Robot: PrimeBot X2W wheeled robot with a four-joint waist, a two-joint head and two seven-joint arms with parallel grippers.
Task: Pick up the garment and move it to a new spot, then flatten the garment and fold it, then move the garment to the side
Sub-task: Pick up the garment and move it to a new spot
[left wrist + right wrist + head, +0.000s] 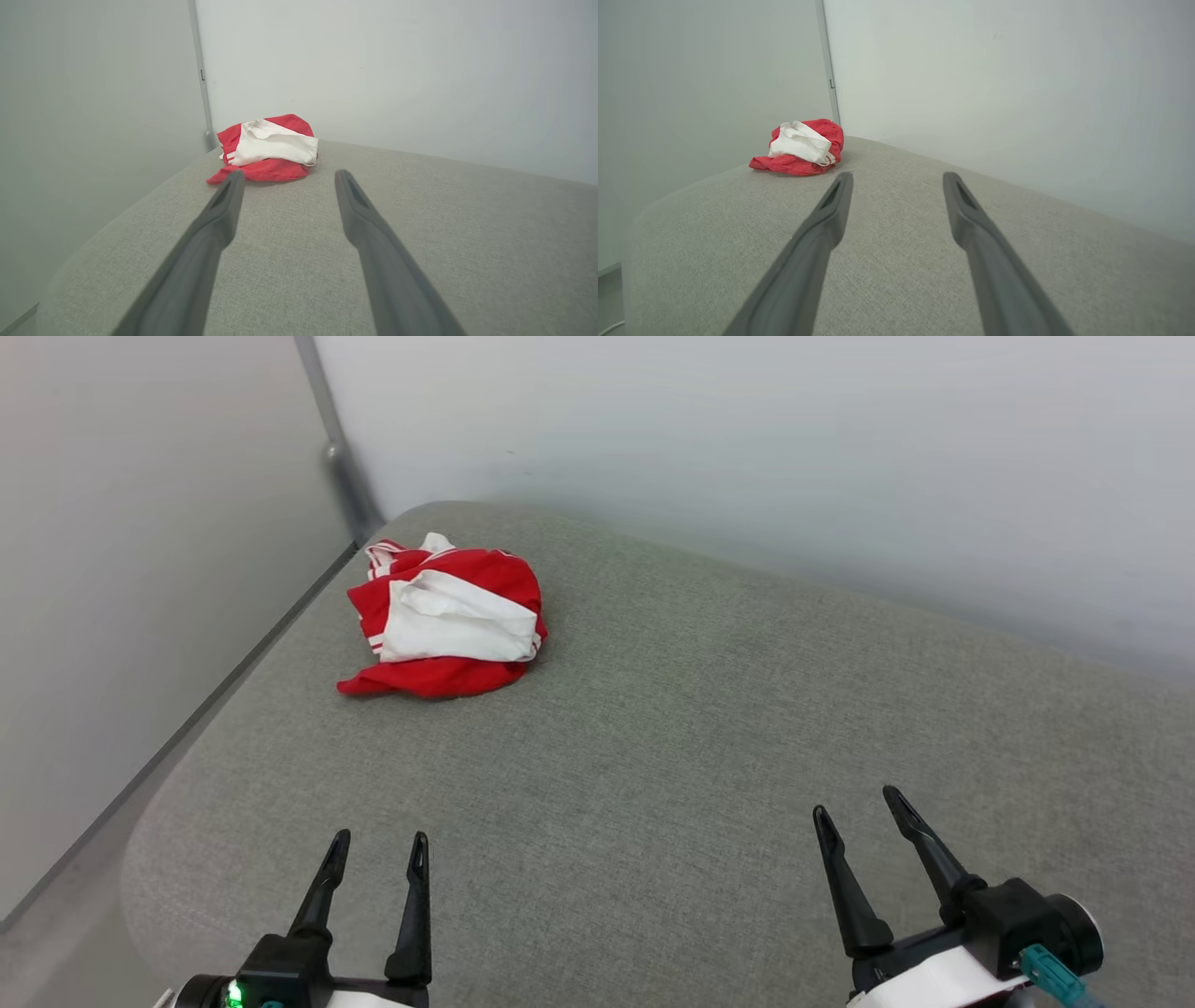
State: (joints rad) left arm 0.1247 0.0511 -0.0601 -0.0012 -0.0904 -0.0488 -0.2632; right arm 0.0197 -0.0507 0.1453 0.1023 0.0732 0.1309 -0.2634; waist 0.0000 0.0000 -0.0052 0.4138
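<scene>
Head view catches both pairs of jaws spread (each wrist view, its own); garment (446, 625) lies crumpled, well apart.

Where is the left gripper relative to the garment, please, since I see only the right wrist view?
Observer: In the head view the left gripper hovers over the grey cushion's near edge, jaws open, well short of the garment.
Operator: Thank you; is it lined up?
Observer: Nearly; in the left wrist view the garment lies ahead of its jaws, slightly left.
Operator: Which arm is nearer?
Observer: The left; the right gripper stands farther right.
</scene>
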